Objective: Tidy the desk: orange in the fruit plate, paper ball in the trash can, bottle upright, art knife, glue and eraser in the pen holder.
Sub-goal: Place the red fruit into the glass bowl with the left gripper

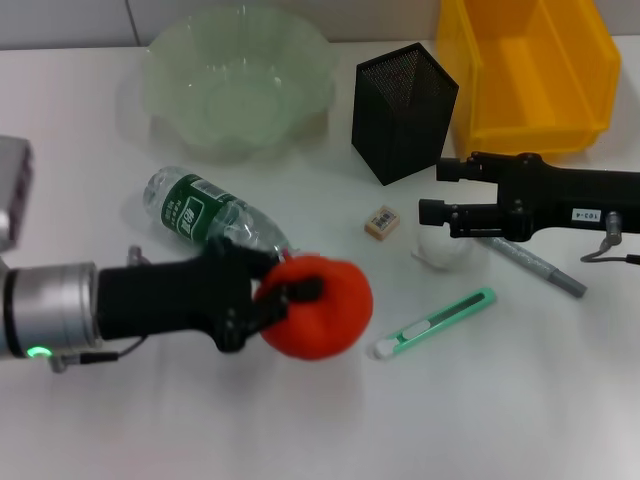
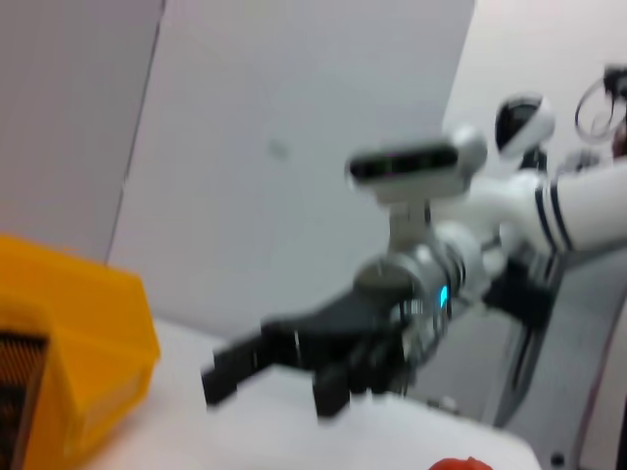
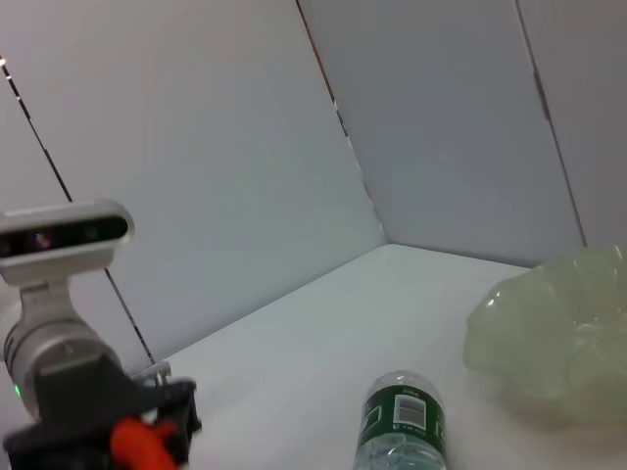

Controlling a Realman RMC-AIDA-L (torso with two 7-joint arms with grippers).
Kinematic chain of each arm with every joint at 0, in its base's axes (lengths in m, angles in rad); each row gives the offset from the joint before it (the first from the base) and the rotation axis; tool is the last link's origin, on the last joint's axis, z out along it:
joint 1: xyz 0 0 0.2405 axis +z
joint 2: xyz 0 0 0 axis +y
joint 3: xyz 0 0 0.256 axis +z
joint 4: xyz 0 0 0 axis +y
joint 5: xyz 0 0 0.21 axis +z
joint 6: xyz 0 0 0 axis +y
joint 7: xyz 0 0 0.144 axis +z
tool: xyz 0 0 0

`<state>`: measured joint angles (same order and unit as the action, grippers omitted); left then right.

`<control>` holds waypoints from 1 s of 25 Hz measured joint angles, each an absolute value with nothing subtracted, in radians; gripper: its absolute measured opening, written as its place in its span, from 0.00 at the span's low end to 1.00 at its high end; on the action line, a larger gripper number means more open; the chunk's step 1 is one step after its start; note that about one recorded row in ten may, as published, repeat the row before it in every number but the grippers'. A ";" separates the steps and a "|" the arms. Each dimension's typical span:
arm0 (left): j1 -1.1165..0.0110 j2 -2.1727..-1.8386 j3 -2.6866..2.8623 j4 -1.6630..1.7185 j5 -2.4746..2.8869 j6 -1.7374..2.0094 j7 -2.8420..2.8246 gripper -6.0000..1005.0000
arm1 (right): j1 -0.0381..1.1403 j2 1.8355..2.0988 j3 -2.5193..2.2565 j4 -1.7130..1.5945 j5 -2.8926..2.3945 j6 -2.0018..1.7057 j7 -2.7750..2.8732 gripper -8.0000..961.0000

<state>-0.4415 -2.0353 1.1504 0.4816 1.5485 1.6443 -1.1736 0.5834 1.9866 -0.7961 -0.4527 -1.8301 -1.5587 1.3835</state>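
In the head view my left gripper [image 1: 292, 292] is shut on the orange [image 1: 325, 312], held above the table near its front. The bottle [image 1: 205, 214] lies on its side just behind it. My right gripper [image 1: 443, 192] hovers open over the white paper ball [image 1: 441, 251]. The eraser [image 1: 382, 222] lies to the ball's left, the grey glue stick [image 1: 535, 265] to its right and the green art knife [image 1: 437, 321] in front. The black mesh pen holder [image 1: 402, 112] and green glass fruit plate [image 1: 238, 80] stand at the back. The right wrist view shows the orange [image 3: 132, 441], bottle [image 3: 402, 423] and fruit plate [image 3: 554, 343].
A yellow bin [image 1: 528, 70] stands at the back right, beside the pen holder; its corner [image 2: 78, 338] also shows in the left wrist view, with my right gripper [image 2: 279, 377] farther off. My left arm's grey wrist camera shows at the head view's left edge.
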 joint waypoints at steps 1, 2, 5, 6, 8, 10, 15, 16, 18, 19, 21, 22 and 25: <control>-0.445 -2.036 1.119 0.482 1.548 1.667 -1.184 0.13 | 0.583 1.987 -0.796 -0.452 -1.830 -1.558 1.384 0.87; -0.449 -2.037 1.095 0.482 1.548 1.682 -1.191 0.12 | 0.583 1.988 -0.796 -0.451 -1.830 -1.558 1.384 0.87; -0.459 -2.043 1.029 0.486 1.548 1.708 -1.202 0.09 | 0.582 1.991 -0.796 -0.450 -1.831 -1.558 1.382 0.87; -0.464 -2.046 1.003 0.486 1.548 1.709 -1.203 0.09 | 0.581 1.992 -0.796 -0.450 -1.831 -1.558 1.381 0.87; -0.476 -2.049 0.958 0.485 1.548 1.706 -1.204 0.08 | 0.580 1.994 -0.796 -0.450 -1.834 -1.558 1.379 0.87; -0.492 -2.054 0.911 0.480 1.548 1.693 -1.204 0.07 | 0.580 1.995 -0.796 -0.449 -1.834 -1.557 1.378 0.87; -0.537 -2.069 0.815 0.473 1.539 1.610 -1.201 0.08 | 0.580 1.998 -0.796 -0.450 -1.835 -1.548 1.374 0.87; -0.552 -2.069 0.807 0.461 1.527 1.578 -1.198 0.08 | 0.580 1.998 -0.796 -0.450 -1.836 -1.547 1.374 0.87; -0.580 -2.069 0.802 0.430 1.488 1.509 -1.194 0.08 | 0.580 1.999 -0.797 -0.451 -1.836 -1.546 1.373 0.87; -0.613 -2.069 0.800 0.393 1.430 1.401 -1.182 0.08 | 0.580 2.002 -0.797 -0.451 -1.837 -1.545 1.372 0.87; -0.626 -2.070 0.799 0.379 1.402 1.351 -1.170 0.08 | 0.580 2.003 -0.797 -0.451 -1.837 -1.545 1.370 0.87; -0.638 -2.070 0.799 0.366 1.378 1.309 -1.156 0.08 | 0.580 2.004 -0.797 -0.451 -1.837 -1.545 1.367 0.87; -0.679 -2.073 0.799 0.326 1.308 1.183 -1.111 0.09 | 0.580 2.009 -0.796 -0.453 -1.836 -1.543 1.362 0.87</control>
